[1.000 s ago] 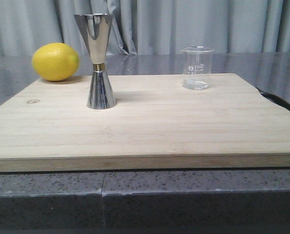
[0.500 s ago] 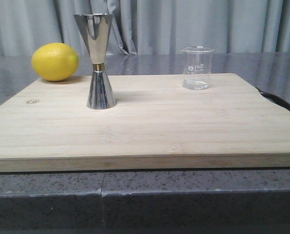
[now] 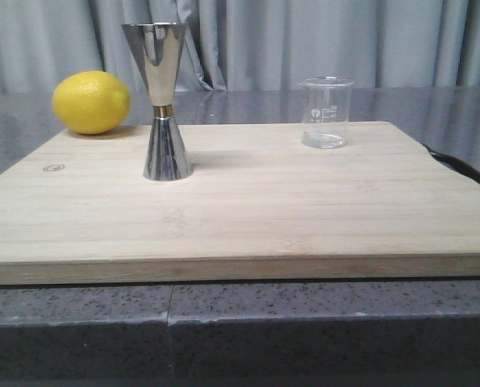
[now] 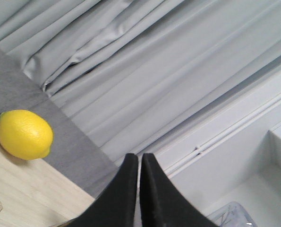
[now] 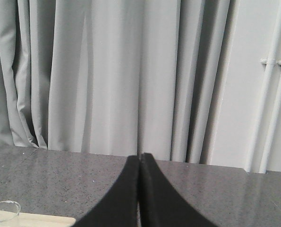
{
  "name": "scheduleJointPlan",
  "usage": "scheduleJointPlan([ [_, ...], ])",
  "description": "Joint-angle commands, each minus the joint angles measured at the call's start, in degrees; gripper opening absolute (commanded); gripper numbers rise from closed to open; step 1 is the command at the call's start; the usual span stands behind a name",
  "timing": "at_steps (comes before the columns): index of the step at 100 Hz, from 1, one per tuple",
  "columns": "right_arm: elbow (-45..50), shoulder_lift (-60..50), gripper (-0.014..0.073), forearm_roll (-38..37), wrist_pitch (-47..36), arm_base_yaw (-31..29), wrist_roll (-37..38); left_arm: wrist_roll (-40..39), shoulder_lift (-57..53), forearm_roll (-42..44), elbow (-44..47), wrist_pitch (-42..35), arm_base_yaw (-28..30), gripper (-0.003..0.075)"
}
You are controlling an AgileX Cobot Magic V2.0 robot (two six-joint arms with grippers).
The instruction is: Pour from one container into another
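The small clear glass beaker [image 3: 327, 112] with white marks stands upright at the back right of the wooden board [image 3: 248, 218]. The tall steel jigger [image 3: 162, 100] with a gold waist band stands upright at the board's back left. Neither gripper shows in the front view. In the left wrist view my left gripper [image 4: 139, 157] is shut on nothing, raised and facing the curtain. My right gripper [image 5: 140, 156] is also shut and empty, above the counter. A sliver of the beaker's rim [image 5: 3, 206] shows in the right wrist view.
A yellow lemon [image 3: 91, 101] lies on the board's back left corner; the same lemon [image 4: 24, 134] appears in the left wrist view. A dark cable [image 3: 457, 166] runs off the board's right edge. Grey curtains [image 3: 304, 40] hang behind.
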Motion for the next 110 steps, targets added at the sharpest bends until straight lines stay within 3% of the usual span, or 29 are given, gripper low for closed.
scheduleJointPlan([
  [1, -1.39, 1.13, -0.0073, -2.12, 0.89, -0.37, -0.54, -0.22, -0.79, -1.98, -0.96, -5.18, 0.29, -0.0019],
  [10, -1.39, 1.13, -0.0073, -2.12, 0.23, -0.37, -0.54, -0.03, -1.42, -2.39, -0.96, -4.77, 0.29, -0.0019],
  [22, -1.39, 1.13, -0.0073, -2.12, 0.23, -0.37, -0.54, 9.59, -2.03, -4.24, -0.96, -4.65, 0.29, -0.0019],
  [42, -1.39, 1.13, -0.0073, -2.12, 0.09, -0.37, -0.54, 13.91, -4.14, -6.55, 0.22, -4.08, 0.18, -0.0019],
  [54, -1.39, 1.13, -0.0073, -2.12, 0.09, -0.37, -0.54, 32.08, -5.32, -7.09, 2.83, -3.7, 0.18, -0.0019],
  [66, -1.39, 1.13, -0.0073, -2.12, 0.09, -0.37, -0.54, 59.09, -6.97, -9.42, 5.73, -3.7, 0.28, -0.0019],
  [78, -1.39, 1.13, -0.0073, -2.12, 0.09, -0.37, -0.54, 74.18, -9.13, -10.22, 8.02, -3.8, 0.69, -0.0019],
  [110, -1.39, 1.13, -0.0073, -2.12, 0.09, -0.37, -0.54, 76.73, -13.39, -10.58, 13.34, -4.14, 8.16, -0.0019],
])
